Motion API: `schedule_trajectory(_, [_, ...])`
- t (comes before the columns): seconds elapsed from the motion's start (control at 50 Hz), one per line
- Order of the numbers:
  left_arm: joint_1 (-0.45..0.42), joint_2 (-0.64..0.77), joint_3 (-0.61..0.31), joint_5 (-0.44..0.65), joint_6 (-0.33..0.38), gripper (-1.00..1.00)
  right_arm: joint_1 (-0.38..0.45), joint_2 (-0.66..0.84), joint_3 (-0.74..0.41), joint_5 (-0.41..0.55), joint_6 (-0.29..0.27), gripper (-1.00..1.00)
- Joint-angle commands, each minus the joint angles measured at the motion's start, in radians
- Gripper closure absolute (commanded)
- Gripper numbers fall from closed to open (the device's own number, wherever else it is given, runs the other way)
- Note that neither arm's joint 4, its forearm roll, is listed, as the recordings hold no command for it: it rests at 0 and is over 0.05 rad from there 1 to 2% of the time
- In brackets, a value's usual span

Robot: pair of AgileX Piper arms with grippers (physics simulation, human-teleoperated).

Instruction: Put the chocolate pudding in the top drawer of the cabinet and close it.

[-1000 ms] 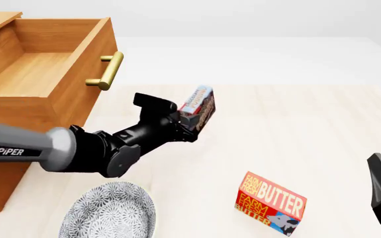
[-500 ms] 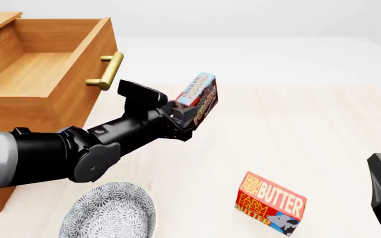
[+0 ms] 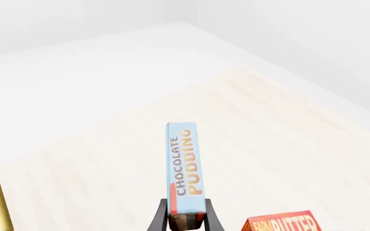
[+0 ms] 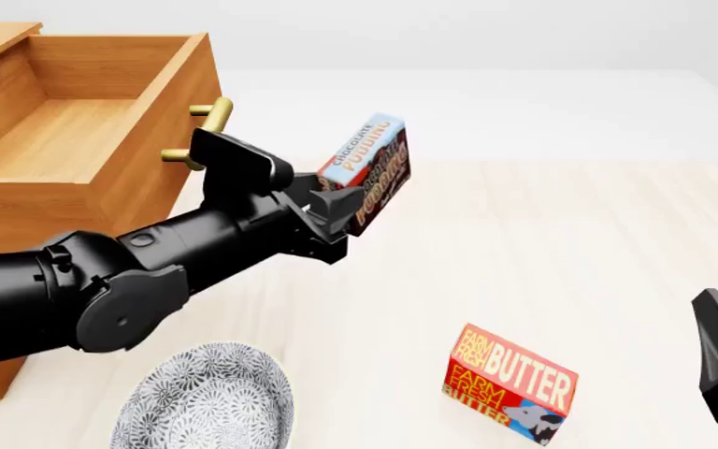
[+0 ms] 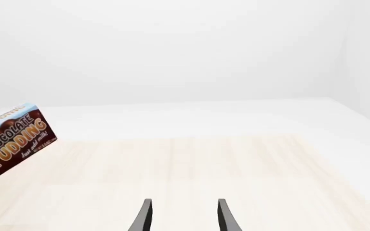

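The cabinet [image 4: 35, 271] stands at the far left of the pale wooden table [image 4: 559, 253], honey-brown, and its top drawer [image 4: 72, 131] is pulled well out toward the right, with bare wood showing inside. The drawer's brass bar handle [image 4: 205, 133] sticks out from its front, partly hidden behind the arm.

The left arm [image 4: 122, 281] reaches in from the near left, big and black, angling up and away across the front of the cabinet. At its tip the left gripper [image 4: 334, 201] is clamped on the chocolate pudding [image 4: 366, 168], pinching the box by its lower end so the rest stands out beyond the fingers, tilted, up in the air above the table. From the left wrist camera the two fingers [image 3: 159, 219] press either side of the thin light blue edge of the box. The pudding hangs just right of the drawer handle, outside the drawer, a little farther out than the drawer front.

Nearer and to the right, a red-orange butter box [image 4: 509, 383] lies on the table, well apart from the pudding. A patterned grey plate [image 4: 203, 402] sits at the near edge beneath the left arm.

The right gripper [image 5: 183, 216] waits low at the near right, its fingers spread with nothing between them.
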Motion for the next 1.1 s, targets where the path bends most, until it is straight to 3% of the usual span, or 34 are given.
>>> schedule_trajectory(0.02, [0.001,-0.074,-0.01,0.061,0.033,1.0,0.0,0.0,0.0,0.0,0.0,-1.0])
schedule_trajectory(0.62, [0.088,-0.274,-0.121,0.321,0.087,1.0,0.0,0.0,0.0,0.0,0.0,-1.0])
schedule_trajectory(0.64, [0.088,-0.278,-0.125,0.33,0.03,1.0,0.0,0.0,0.0,0.0,0.0,-1.0])
schedule_trajectory(0.68, [0.108,-0.298,-0.131,0.344,0.077,1.0,0.0,0.0,0.0,0.0,0.0,-1.0])
schedule_trajectory(0.72, [0.113,-0.309,-0.141,0.365,0.043,1.0,0.0,0.0,0.0,0.0,0.0,-1.0])
schedule_trajectory(1.1, [0.171,-0.388,-0.219,0.482,0.115,1.0,0.0,0.0,0.0,0.0,0.0,-1.0])
